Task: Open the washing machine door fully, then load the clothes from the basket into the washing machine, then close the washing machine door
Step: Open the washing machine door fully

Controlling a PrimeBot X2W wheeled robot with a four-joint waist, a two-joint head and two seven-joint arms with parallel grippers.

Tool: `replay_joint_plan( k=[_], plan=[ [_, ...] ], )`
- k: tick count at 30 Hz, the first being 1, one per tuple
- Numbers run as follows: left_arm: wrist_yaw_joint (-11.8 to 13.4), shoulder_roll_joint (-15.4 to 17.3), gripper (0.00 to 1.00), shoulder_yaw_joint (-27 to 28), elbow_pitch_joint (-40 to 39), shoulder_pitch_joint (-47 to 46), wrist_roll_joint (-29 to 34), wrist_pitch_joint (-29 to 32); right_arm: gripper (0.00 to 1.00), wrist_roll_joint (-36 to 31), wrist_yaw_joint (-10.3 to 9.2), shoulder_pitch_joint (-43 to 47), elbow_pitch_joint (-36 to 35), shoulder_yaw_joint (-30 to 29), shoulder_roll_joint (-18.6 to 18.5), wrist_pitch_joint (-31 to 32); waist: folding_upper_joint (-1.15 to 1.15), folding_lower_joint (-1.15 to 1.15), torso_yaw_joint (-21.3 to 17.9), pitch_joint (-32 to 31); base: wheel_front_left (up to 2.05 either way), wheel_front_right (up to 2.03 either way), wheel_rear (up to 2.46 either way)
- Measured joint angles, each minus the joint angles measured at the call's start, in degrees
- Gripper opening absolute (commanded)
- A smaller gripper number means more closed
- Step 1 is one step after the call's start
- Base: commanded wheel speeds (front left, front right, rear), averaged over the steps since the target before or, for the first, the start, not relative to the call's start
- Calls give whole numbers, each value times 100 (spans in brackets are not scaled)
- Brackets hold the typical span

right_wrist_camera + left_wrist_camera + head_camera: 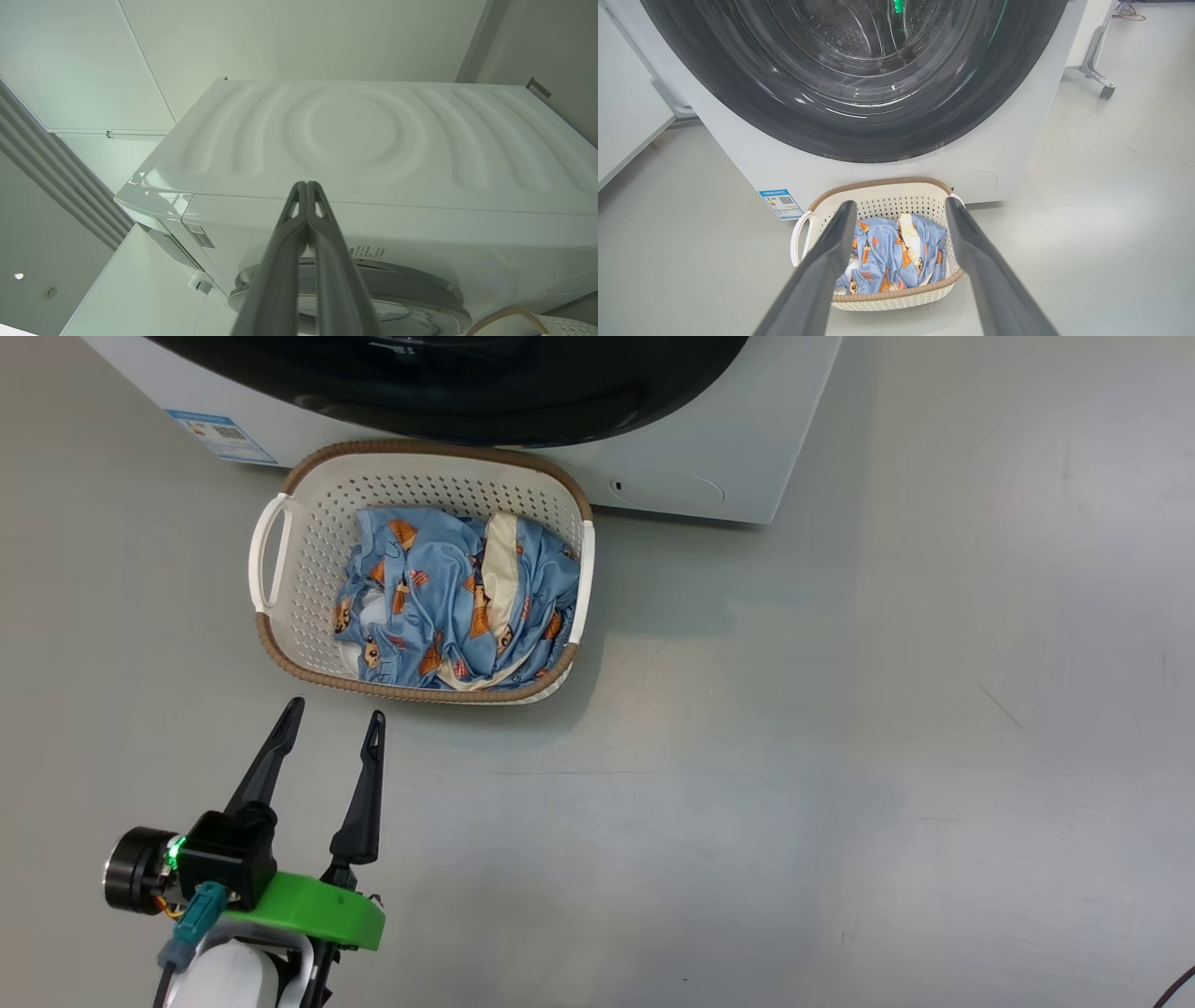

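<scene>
The white washing machine (728, 457) stands at the top of the head view. Its black-rimmed washing machine door (467, 392) looks shut against the front. In front of it on the floor sits the basket (317, 532), holding the light blue printed clothes (448, 588). My left gripper (335, 712) hovers just short of the basket's near rim, open and holding nothing. In the left wrist view its fingers (822, 270) frame the basket (887, 298) and the clothes (887, 256) under the door (859, 135). My right gripper (306, 186) is shut on nothing, pointing at a ribbed white panel of the machine (355, 140).
Grey floor spreads to the right of the machine and the basket. A blue sticker (781, 204) marks the machine's lower front. A white cabinet wall (626, 107) stands on the left, and a metal stand leg (1099, 70) on the right.
</scene>
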Motion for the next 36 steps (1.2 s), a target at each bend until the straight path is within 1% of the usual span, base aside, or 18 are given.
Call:
replay_joint_plan(
  k=[11, 15, 28, 36],
  plan=[
    [0, -120, 100, -4, 3, -153, -74, 0, 0, -394, 0, -716, 166, 512, -93, 400, 0, -1, 355, 212, 0, 0, 0],
    [0, -190, 100, -1, 55, -178, -102, 0, 0, -552, 0, -851, 300, 678, -90, 514, 0, 0, 486, 251, 0, 0, 0],
    [0, -304, 100, -83, 169, -239, -104, 0, 0, -828, 0, -1310, 616, 1001, -88, 761, 0, -1, 915, 271, 0, 0, 0],
    [0, -379, 100, -219, 238, -246, -136, -1, 0, -918, 0, -1436, 759, 1024, -151, 813, 0, -1, 1198, 245, 0, 0, 0]
  ],
)
